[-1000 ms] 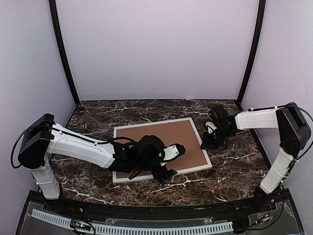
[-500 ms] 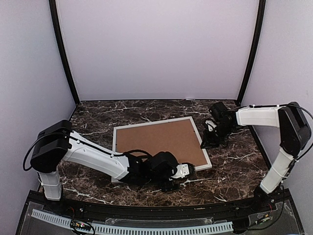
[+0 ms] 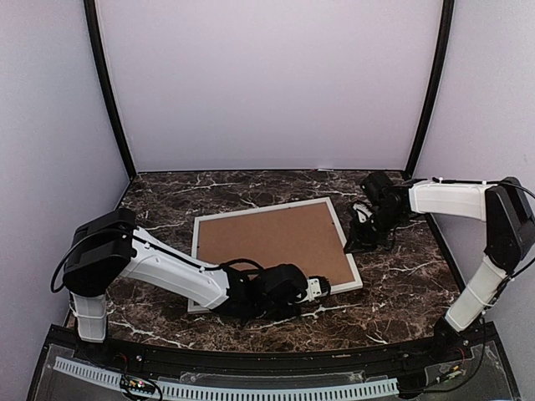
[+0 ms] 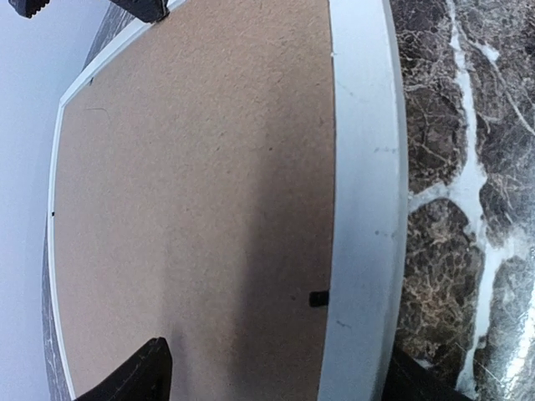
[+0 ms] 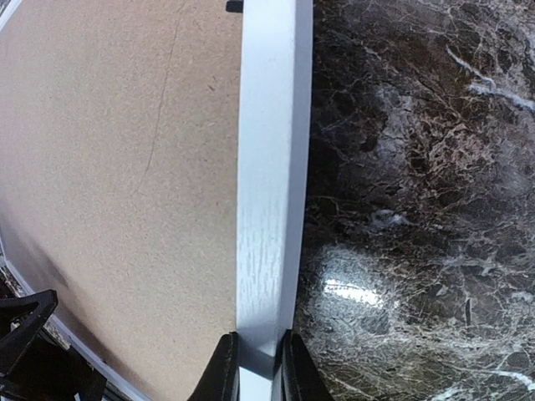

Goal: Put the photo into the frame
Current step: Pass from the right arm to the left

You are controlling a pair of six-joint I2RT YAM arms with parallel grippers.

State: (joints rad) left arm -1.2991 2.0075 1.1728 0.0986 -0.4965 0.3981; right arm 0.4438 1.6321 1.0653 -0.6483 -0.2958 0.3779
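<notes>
Lying face-down on the table [image 3: 401, 284], the frame [image 3: 267, 210] shows you only its backing board [image 3: 267, 242], photo hidden, with your right gripper [image 5: 257, 365] pinching its rail [image 5: 267, 167], apparently to steady it, and left gripper [image 4: 276, 376] spread wide near the tab [image 4: 318, 298].

No text, label, brand, number or sign can be read anywhere, not on the frame [image 3: 262, 210], its brown backing board [image 3: 267, 238] or the marble table [image 3: 401, 284].

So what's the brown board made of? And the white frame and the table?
The board looks like pressed fibreboard: matte, brown, speckled. The frame seems painted wood, with faint grain through the white. The table looks like polished dark marble, or a print of it: white veins, shiny glare.
</notes>
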